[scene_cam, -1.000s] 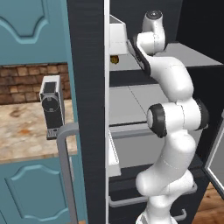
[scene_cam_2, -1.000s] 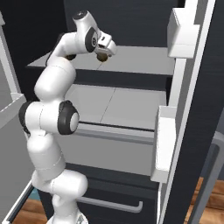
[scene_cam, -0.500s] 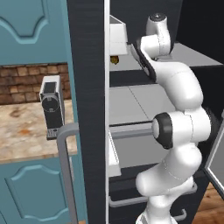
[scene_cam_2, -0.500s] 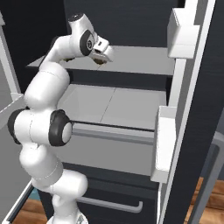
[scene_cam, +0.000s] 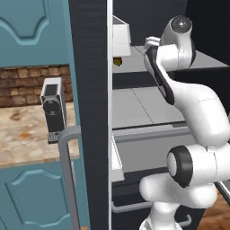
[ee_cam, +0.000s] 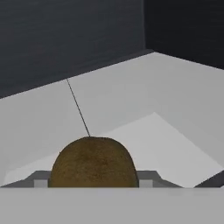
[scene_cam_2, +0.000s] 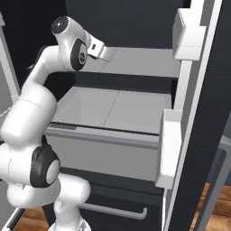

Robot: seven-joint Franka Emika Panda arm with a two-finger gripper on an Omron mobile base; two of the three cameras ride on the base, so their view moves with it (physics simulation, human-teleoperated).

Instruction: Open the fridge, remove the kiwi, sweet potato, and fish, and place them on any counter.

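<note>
No brand, label or writing shows anywhere. The fridge stands open, its grey shelves mostly bare where they can be seen. In the hand view the kiwi sits right at the gripper, a dull brown dome between the two finger tips, which press in at either side; the gripper seems to be clamped on it over the upper shelf. A small golden-brown lump, probably the sweet potato, peeps out at the left edge of that shelf, just behind the door. That open door cuts off much of the interior from the left. Beyond it lies the counter with a grey coffee machine against the brick wall.
</note>
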